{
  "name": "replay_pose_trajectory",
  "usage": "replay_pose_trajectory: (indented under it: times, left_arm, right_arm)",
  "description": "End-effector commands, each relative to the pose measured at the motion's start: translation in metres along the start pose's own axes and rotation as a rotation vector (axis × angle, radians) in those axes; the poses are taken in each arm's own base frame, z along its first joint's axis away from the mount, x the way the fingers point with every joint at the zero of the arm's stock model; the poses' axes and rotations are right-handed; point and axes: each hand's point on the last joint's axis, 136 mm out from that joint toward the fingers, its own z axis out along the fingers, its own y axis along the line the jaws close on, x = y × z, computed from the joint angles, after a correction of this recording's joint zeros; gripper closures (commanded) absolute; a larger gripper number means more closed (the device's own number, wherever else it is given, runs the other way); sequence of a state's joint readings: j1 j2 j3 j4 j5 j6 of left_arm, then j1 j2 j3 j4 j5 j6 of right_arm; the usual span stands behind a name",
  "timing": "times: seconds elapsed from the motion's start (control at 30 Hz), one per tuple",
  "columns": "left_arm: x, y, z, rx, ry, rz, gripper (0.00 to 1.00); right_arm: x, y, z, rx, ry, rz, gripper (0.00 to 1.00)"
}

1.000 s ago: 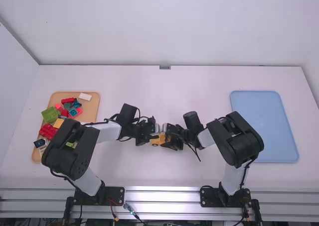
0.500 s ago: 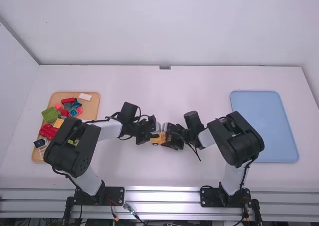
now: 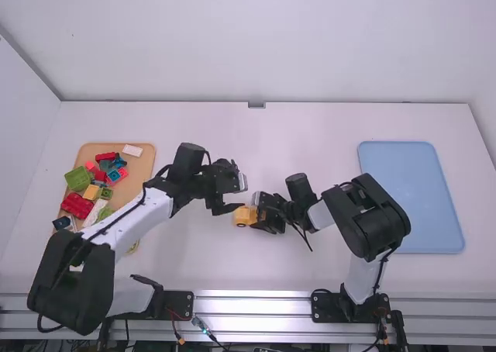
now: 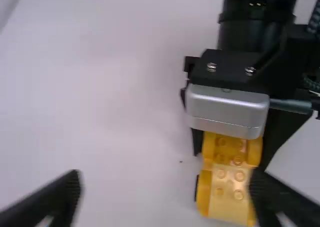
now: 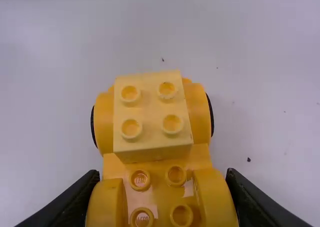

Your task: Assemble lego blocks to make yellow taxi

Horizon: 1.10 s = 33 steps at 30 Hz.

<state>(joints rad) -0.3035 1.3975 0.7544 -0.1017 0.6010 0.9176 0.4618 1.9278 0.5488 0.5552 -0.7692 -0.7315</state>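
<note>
I've R gripper point(image 3: 258, 214) clamped on yel. car point(image 3: 243, 216), pale block point(image 5: 151, 107) atop one end; L gripper point(image 3: 241, 196) spread wide, nr. it.

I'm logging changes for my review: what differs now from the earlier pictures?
The left gripper has backed off the yellow car, up toward the camera and slightly left; its fingers now stand open. The right gripper still holds the car, and the blue tray stayed put.
</note>
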Motion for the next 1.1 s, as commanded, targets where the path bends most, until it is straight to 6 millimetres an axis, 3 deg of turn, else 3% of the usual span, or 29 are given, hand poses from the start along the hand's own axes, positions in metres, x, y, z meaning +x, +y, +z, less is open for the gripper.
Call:
replay_pose_trajectory:
  times: [0.0,0.03,0.13,0.17,0.37,0.5,0.63,0.8,1.07]
  left_arm:
    - [0.001,0.022,-0.012,-0.120,0.044,-0.101,0.01]
    - [0.001,0.032,-0.018,-0.172,0.046,-0.162,0.01]
    - [0.004,0.052,-0.034,-0.290,0.056,-0.285,0.01]
    - [0.007,0.059,-0.040,-0.334,0.065,-0.332,0.01]
    - [0.033,0.080,-0.061,-0.467,0.113,-0.519,0.01]
    - [0.064,0.097,-0.084,-0.589,0.150,-0.682,0.01]
    - [0.102,0.110,-0.119,-0.693,0.180,-0.870,0.01]
    - [0.157,0.111,-0.168,-0.796,0.271,-1.070,0.01]
    - [0.222,0.114,-0.228,-0.834,0.420,-1.325,0.01]
  right_arm:
    - [0.011,-0.004,0.003,0.022,0.052,0.025,0.42]
    - [0.013,-0.007,0.003,0.031,0.068,0.038,0.37]
    - [0.014,-0.013,0.003,0.041,0.103,0.060,0.06]
    - [0.014,-0.016,0.002,0.043,0.122,0.070,0.01]
    - [0.006,-0.029,-0.012,0.066,0.230,0.078,0.01]
    - [-0.007,-0.033,-0.031,0.074,0.313,0.038,0.01]
    - [-0.019,-0.043,-0.057,0.141,0.402,0.039,0.01]
    - [-0.042,-0.052,-0.089,0.241,0.428,0.004,0.01]
    - [-0.072,-0.057,-0.107,0.315,0.370,-0.058,0.01]
